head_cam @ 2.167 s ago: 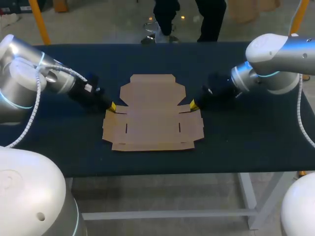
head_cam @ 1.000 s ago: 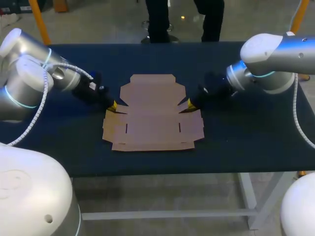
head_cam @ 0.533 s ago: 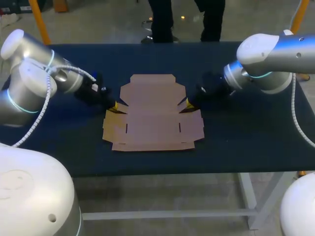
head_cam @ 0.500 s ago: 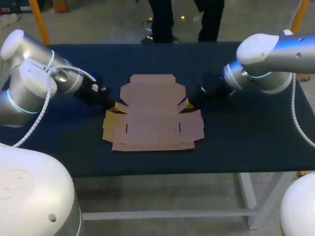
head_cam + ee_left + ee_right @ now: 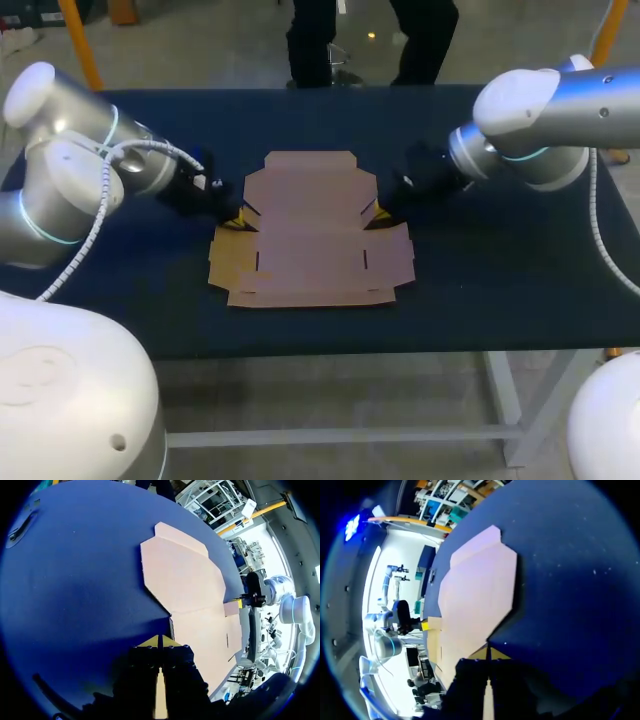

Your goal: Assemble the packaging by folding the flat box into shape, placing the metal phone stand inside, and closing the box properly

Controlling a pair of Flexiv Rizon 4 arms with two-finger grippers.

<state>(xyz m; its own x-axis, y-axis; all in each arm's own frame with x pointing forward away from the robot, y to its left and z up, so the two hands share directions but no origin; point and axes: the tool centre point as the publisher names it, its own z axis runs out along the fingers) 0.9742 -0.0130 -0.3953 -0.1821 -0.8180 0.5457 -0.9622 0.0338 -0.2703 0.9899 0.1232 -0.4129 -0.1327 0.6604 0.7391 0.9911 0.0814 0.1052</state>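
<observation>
The left tool (image 5: pixel 232 217) and right tool (image 5: pixel 380 212), fingers together, have edged inward to the side notches of the flat box (image 5: pixel 310 230). Folding has just started.

Box (image 5: pixel 310 230): one brown cardboard blank, mostly unfolded, lying mostly flat near the middle of the table (image 5: pixel 480 290). Narrower panel with clipped corners and a short end tab points to 12 o'clock. Wider panel toward 6 o'clock, with side flaps at 3 and 9 o'clock. Two short slits cut in the wider panel.
</observation>
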